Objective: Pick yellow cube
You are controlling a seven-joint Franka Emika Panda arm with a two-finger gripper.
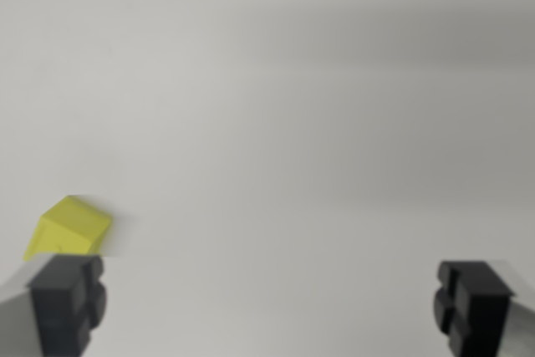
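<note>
Wrist view, looking down on a plain pale grey bench [276,81]. Hand [269,305] spread wide, holding nothing: two dark pads at the bottom corners of the frame, one at lower left [67,303], one at lower right [472,303], with bare bench filling the broad gap between them. Cube [69,229], yellow, at lower left of the frame, turned so one corner points toward the upper left. Sits just above the left pad in the picture, its lower edge cut off there by the finger; touching or merely behind, cannot tell. Lies outside the gap between the pads, well apart from the right one. Picture slightly blurred; soft shadow band across the upper right.
</note>
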